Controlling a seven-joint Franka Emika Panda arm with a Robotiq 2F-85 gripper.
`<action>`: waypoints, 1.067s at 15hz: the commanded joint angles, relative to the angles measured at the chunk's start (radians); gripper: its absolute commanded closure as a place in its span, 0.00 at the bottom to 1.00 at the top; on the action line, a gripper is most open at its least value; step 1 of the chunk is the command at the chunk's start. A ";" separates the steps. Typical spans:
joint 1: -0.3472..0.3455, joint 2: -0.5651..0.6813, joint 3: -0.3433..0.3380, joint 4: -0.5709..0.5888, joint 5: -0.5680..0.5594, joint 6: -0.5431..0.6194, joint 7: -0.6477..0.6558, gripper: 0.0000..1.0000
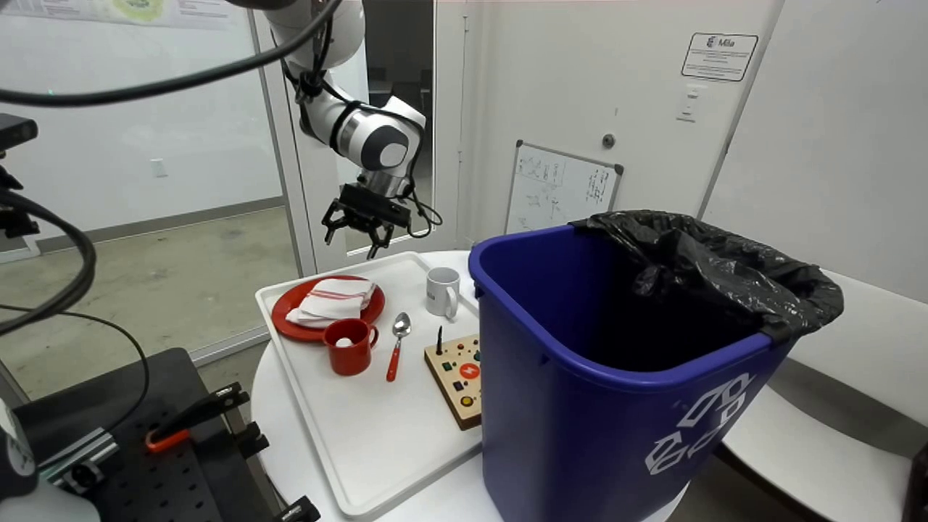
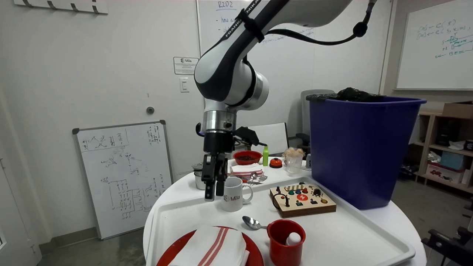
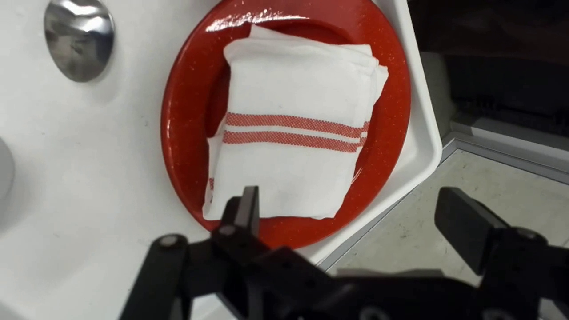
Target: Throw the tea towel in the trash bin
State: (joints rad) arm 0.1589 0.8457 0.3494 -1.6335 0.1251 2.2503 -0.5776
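Wrist view: pincer (image 3: pixel 349 206) hangs spread wide, nothing in its grasp. Towel (image 3: pixel 293 102) lies below and off-centre, folded on plate (image 3: pixel 184 115); one fingertip (image 3: pixel 246 213) shows against its edge, the other against floor (image 3: pixel 418 235) past the tray (image 1: pixel 362 435), so I judge a sideways shift is due before any descent. Folded near square, long axis hard to call; stripes run roughly parallel to the line between the tips. Plate sits near a corner of the tray, which rests on a round table (image 1: pixel 279 413). Bin (image 2: pixel 354 147) stands across the tray from it, bag (image 1: pixel 725 246) bunched over one end of its rim. Whiteboard (image 2: pixel 125 181) leans on the wall (image 2: pixel 147 55).
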 commanded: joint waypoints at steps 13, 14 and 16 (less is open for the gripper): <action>0.135 0.229 -0.084 0.305 -0.084 -0.277 0.272 0.00; 0.146 0.236 -0.093 0.332 -0.098 -0.310 0.289 0.00; 0.165 0.253 -0.106 0.386 -0.120 -0.375 0.309 0.00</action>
State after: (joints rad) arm 0.2824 1.0526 0.2703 -1.3669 0.0479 1.9820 -0.3200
